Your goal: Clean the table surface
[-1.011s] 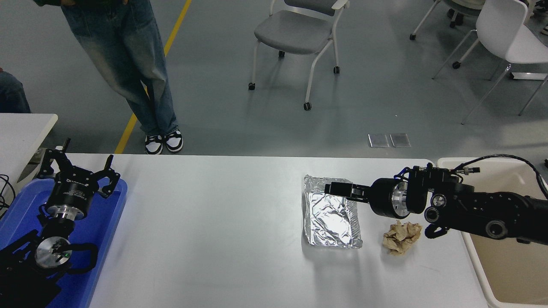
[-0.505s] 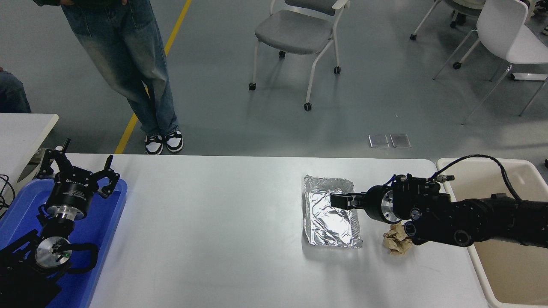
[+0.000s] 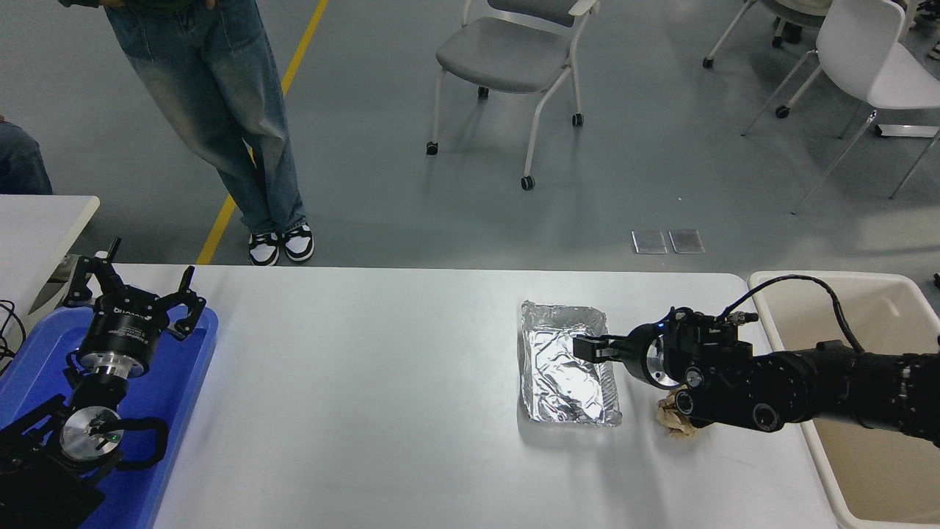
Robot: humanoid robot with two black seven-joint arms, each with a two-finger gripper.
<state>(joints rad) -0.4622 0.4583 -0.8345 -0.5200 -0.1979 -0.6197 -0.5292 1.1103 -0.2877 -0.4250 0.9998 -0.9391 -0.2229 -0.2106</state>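
The white table surface (image 3: 382, 382) carries a crinkled silver foil tray (image 3: 562, 367) at centre right and a crumpled brown paper ball (image 3: 672, 424) just right of it. My right gripper (image 3: 591, 347) reaches in from the right, low over the foil tray's right rim. Its wrist and arm hide most of the paper ball. The view does not show whether it is open or shut. My left gripper (image 3: 138, 285) is parked open and empty over the blue tray (image 3: 187, 389) at the lower left.
A beige bin (image 3: 881, 470) stands against the table's right end, under my right arm. A person in jeans (image 3: 220, 110) stands beyond the far left edge. Chairs stand on the floor behind. A smaller white table (image 3: 37, 220) is at the left.
My right gripper has come down and drawn back to the right, from above the foil tray's middle to its right rim. Its arm now covers most of the paper ball. The left arm has not moved.
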